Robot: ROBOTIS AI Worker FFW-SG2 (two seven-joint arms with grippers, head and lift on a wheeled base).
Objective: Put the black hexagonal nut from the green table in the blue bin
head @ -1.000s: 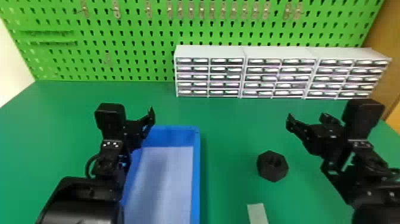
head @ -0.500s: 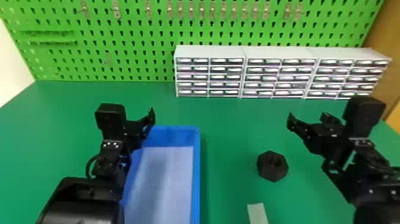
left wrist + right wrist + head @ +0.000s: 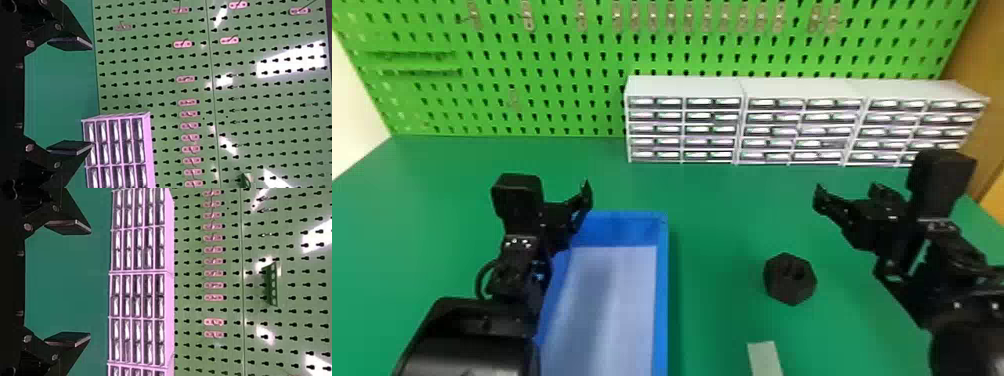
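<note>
Pick and drop both remain: the black hexagonal nut [image 3: 790,279] lies short of the right gripper [image 3: 90,283], the blue bin [image 3: 661,300] near the left gripper [image 3: 92,96], both finger pairs wide apart and empty.

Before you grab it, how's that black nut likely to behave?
The nut looks rigid, so it probably won't give when squeezed. Its flat sides should suit flat fingers. Lying flat, it seems unlikely to roll.

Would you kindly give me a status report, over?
Left gripper open, empty; right gripper open, empty. Black hexagonal nut on green table, right of blue bin. Pale strip nearer robot, not between them.
</note>
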